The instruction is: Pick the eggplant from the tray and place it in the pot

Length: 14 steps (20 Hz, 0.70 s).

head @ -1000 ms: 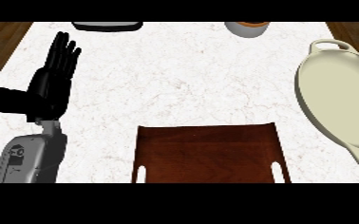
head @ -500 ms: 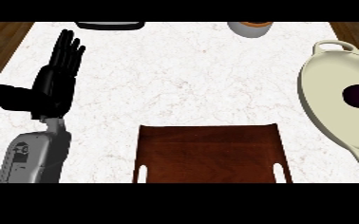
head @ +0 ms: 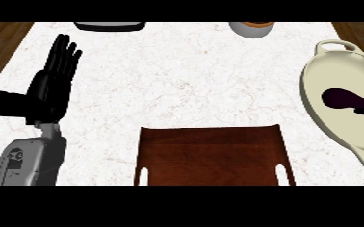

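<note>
1. On the counter [head: 185,81], the tray [head: 213,156] sits at the near edge, about midway between left and right.
2. The pot [head: 323,108] stands at the far right, partly cut off by the view's edge, well apart from the tray.
3. You can see the eggplant [head: 343,98] lying inside the pot, on its floor.
4. At the far edge, right of centre, a small cup [head: 252,29] is half out of view.
5. Also at the far edge, further left, a flat object [head: 110,26] shows only in part.
6. The left hand [head: 53,84] stands at the left side, fingers up and straight, left of the tray.
</note>
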Each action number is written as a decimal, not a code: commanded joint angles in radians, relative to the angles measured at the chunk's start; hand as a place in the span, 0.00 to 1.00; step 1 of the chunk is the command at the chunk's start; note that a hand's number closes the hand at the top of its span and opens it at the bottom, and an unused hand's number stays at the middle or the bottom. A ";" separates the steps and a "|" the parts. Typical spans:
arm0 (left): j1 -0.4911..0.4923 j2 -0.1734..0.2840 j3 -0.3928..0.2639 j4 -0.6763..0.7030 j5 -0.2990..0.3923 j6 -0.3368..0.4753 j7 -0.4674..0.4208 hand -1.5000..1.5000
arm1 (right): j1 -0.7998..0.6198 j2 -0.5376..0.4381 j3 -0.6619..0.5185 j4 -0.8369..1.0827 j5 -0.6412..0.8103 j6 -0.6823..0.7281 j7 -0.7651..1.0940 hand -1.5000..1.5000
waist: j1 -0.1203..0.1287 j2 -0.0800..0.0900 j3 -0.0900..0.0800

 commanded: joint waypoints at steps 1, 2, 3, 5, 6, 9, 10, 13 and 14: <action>-0.026 0.000 0.010 0.033 -0.006 0.008 -0.010 0.50 | -0.048 -0.015 -0.074 0.062 -0.091 0.104 -0.047 0.00 | -0.011 -0.001 0.000; -0.030 -0.010 0.019 0.084 -0.012 0.014 -0.051 0.50 | -0.052 -0.005 -0.088 0.042 -0.122 0.157 -0.012 0.00 | -0.025 -0.004 -0.002; -0.029 0.014 0.018 0.007 0.002 0.009 0.026 0.50 | -0.042 -0.056 -0.117 0.097 -0.137 0.182 -0.024 0.00 | -0.011 -0.003 0.000; 0.005 -0.014 -0.005 -0.012 -0.010 0.019 0.016 0.50 | -0.074 -0.037 -0.140 0.113 -0.171 0.209 0.064 0.00 | -0.009 -0.005 -0.001; 0.023 0.021 0.039 0.005 0.033 -0.029 -0.021 0.50 | -0.085 -0.023 -0.164 0.129 -0.195 0.199 0.083 0.00 | -0.005 -0.004 -0.001; 0.010 -0.030 -0.015 0.002 -0.019 0.019 -0.021 0.50 | -0.099 -0.106 -0.221 0.191 -0.250 0.292 0.084 0.00 | -0.003 0.000 0.000; -0.024 -0.026 0.000 0.032 -0.020 0.033 -0.015 0.50 | -0.065 -0.159 -0.235 0.205 -0.261 0.333 0.048 0.00 | -0.009 0.002 0.001; -0.025 -0.004 0.004 0.011 -0.004 0.006 0.008 0.50 | -0.064 -0.185 -0.274 0.242 -0.297 0.331 0.048 0.00 | 0.003 0.005 0.002; 0.024 0.014 0.023 0.006 0.008 -0.020 -0.029 0.50 | -0.046 -0.183 -0.283 0.243 -0.309 0.330 0.029 0.00 | 0.005 0.004 0.002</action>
